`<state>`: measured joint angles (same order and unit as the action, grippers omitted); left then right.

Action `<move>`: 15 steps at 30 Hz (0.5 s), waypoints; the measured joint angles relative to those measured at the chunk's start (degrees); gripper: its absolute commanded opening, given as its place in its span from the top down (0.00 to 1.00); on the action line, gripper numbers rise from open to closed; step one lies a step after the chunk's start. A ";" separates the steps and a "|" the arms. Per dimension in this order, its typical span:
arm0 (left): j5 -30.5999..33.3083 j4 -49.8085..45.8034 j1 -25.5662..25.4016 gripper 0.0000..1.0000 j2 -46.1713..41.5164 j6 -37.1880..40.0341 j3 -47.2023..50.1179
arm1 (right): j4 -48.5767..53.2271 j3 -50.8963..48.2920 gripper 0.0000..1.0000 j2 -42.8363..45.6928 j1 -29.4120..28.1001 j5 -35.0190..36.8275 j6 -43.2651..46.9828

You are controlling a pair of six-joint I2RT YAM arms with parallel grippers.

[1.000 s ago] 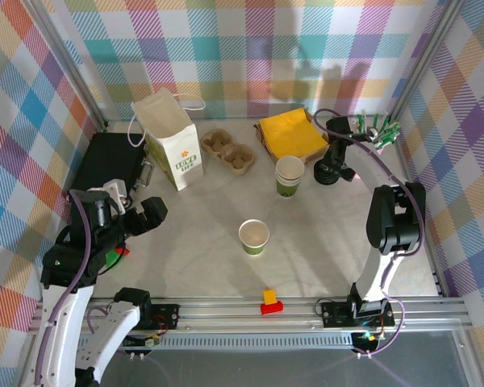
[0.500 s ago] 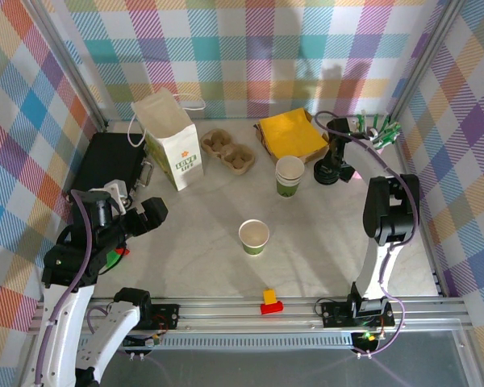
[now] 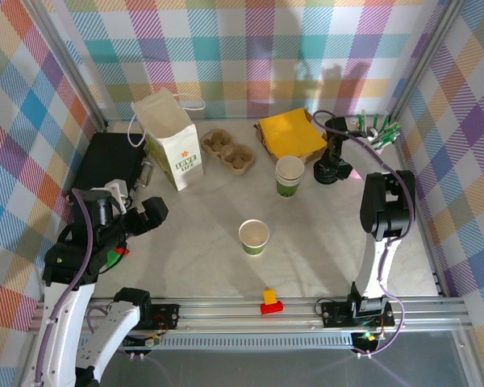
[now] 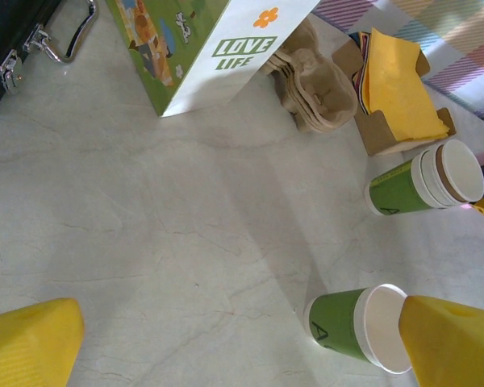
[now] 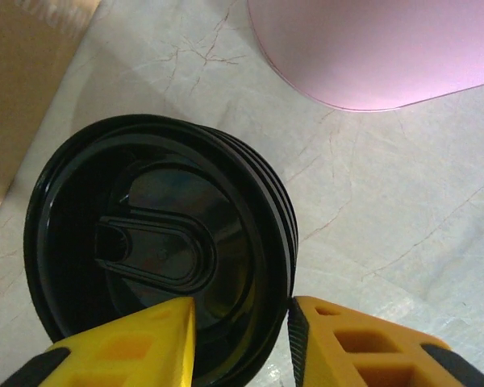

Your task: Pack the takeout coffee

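The takeout coffee (image 3: 254, 236) is a small open paper cup with a green band, standing alone mid-table; in the left wrist view the cup (image 4: 359, 330) sits just left of my left gripper's right fingertip. My left gripper (image 3: 149, 216) (image 4: 242, 347) hangs wide open over bare table to the cup's left, holding nothing. My right gripper (image 3: 332, 165) (image 5: 242, 322) is at the back right, down on a stack of black lids (image 5: 161, 242). Its jaws straddle the top lid's rim: one pad touches the outer edge, the other sits inside with a gap.
A white paper bag (image 3: 168, 137) stands open at the back left beside a black case (image 3: 109, 165). A cardboard cup carrier (image 3: 228, 150), yellow napkins (image 3: 290, 133), a stack of cups (image 3: 289, 176) and a pink tumbler (image 3: 377, 129) line the back. A red-yellow block (image 3: 269, 301) lies at the front edge.
The right gripper's jaws have narrowed around the lid rim and the right arm's elbow has shifted slightly left. The left arm and the cup have not moved.
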<state>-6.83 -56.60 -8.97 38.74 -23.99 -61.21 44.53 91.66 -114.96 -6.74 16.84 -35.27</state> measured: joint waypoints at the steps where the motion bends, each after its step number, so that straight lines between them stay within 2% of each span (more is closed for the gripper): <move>1: 0.02 0.00 0.00 0.00 0.04 0.00 0.00 | 0.09 0.02 0.63 -0.09 0.00 0.02 -0.02; 6: 0.04 0.17 0.00 0.00 0.26 0.00 0.00 | 0.13 0.44 0.64 -0.98 0.04 0.02 0.00; 15: 0.02 1.22 0.00 0.00 0.61 0.02 0.00 | 0.15 0.72 0.73 -1.38 0.04 0.04 0.20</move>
<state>-6.81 -55.37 -8.97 39.35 -23.97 -61.21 44.69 92.38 -116.33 -6.70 16.88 -35.07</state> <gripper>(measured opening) 0.997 0.291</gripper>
